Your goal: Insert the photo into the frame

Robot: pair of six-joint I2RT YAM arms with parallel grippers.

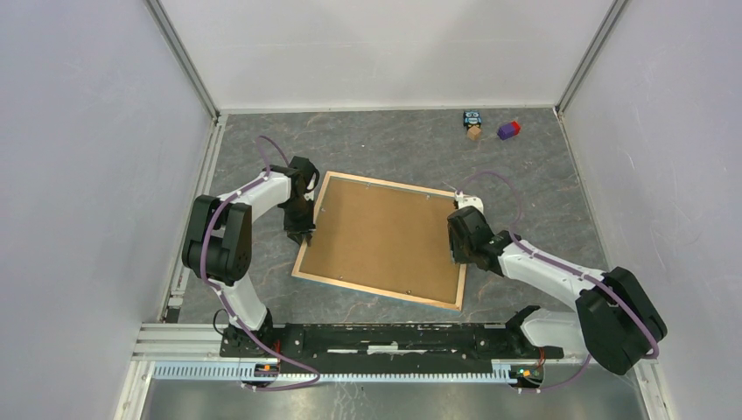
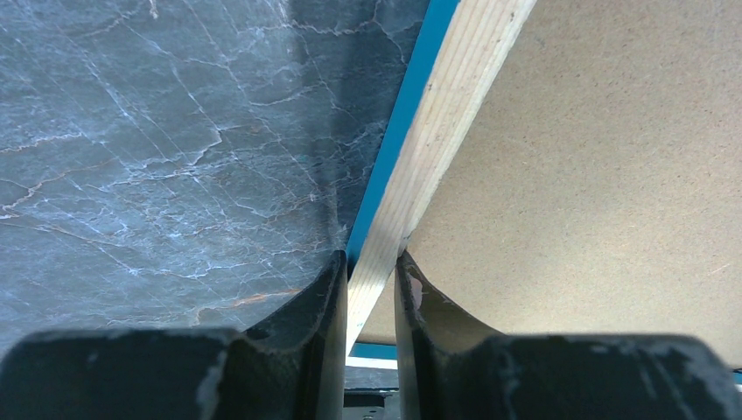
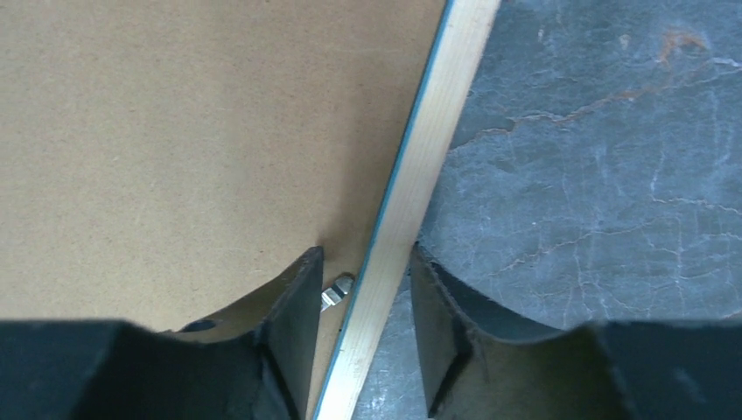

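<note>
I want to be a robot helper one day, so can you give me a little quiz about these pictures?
1. True or false: the frame lies with its blue front facing up.
2. What is the left gripper pinching? A) the frame's edge B) a cup C) nothing
3. What colour shows along the side of the frame's pale wood edge?

Key: 1 false, its back is up; 2 A; 3 blue.
</note>
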